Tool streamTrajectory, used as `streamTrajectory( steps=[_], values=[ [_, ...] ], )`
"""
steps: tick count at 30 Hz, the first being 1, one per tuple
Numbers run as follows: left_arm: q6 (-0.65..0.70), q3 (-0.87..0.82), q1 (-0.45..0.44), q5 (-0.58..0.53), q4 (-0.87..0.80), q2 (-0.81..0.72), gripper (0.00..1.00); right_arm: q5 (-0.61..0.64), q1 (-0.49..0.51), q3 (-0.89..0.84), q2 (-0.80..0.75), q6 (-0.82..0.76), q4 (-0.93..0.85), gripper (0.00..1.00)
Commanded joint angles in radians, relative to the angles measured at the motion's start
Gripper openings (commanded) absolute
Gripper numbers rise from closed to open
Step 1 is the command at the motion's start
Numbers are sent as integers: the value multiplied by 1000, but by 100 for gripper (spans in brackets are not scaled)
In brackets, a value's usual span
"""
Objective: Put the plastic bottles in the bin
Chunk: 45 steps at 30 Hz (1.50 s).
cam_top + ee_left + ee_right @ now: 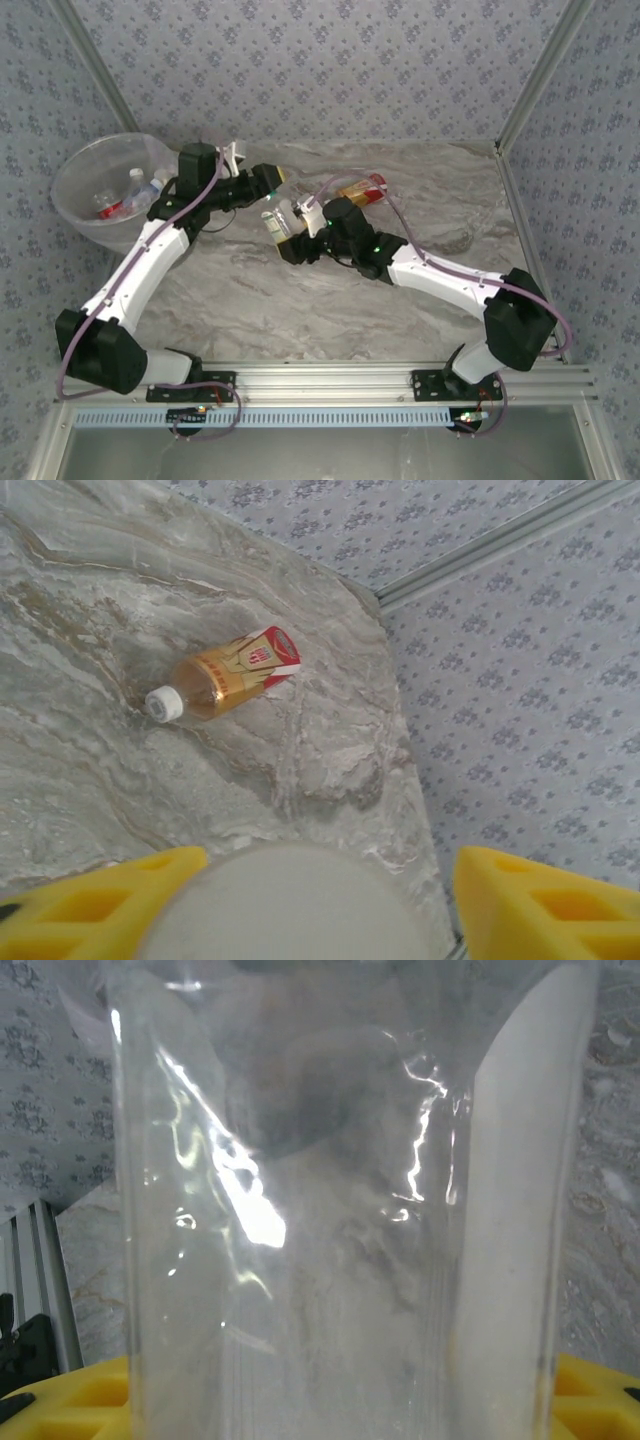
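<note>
A small clear plastic bottle point(330, 1210), likely light, thin-walled and slippery and best held gently mid-body, is clamped in the jaws of the right gripper point(288, 232). That arm is bent, reaching leftward over the marbled grey surface point(300, 310). The left gripper point(268, 180) hangs just beside it, near the round translucent whitish bin point(75, 165); its jaws stand open. An amber-filled red-labelled bottle point(225, 675) lies on its side beyond.

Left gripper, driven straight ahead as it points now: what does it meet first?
Most likely the clear plastic bottle held by the right gripper, its whitish end already between the left jaws; depth is unclear.
</note>
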Motion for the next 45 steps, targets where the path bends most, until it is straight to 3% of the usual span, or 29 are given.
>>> streamTrajectory(
  steps=[1, 10, 14, 18, 22, 28, 31, 36, 39, 43, 45],
  values=[
    [-1, -36, -7, -56, 22, -53, 52, -48, -5, 65, 23, 16, 56, 61],
    [1, -45, -6, -93, -9, -61, 27, -120, -9, 154, 59, -12, -21, 67],
    [-2, -52, -6, -127, -15, -64, 0, -125, -13, 154, 52, -27, -37, 75],
    [0, -49, -5, -137, -11, -55, 0, -118, -17, 142, 37, -48, -62, 84],
    [15, -53, -4, -150, 1, -55, 0, -140, -27, 142, 26, -96, -95, 100],
    [74, 21, 8, -187, -65, -71, 0, -79, -47, 110, -71, -156, -143, 100],
    [137, 109, 19, -214, -145, -81, 0, -4, -71, 8, -165, -139, -95, 100],
    [263, 286, 35, -428, -269, -94, 0, 209, -140, -123, -257, -10, 32, 100],
    [356, 436, 62, -572, -353, -95, 0, 248, -174, -143, -261, 54, 42, 100],
    [456, 538, 93, -865, -338, -122, 0, 343, -160, -159, -258, 73, 45, 100],
    [476, 567, 144, -935, -321, -123, 0, 390, -156, -194, -259, 99, 93, 100]
  ],
)
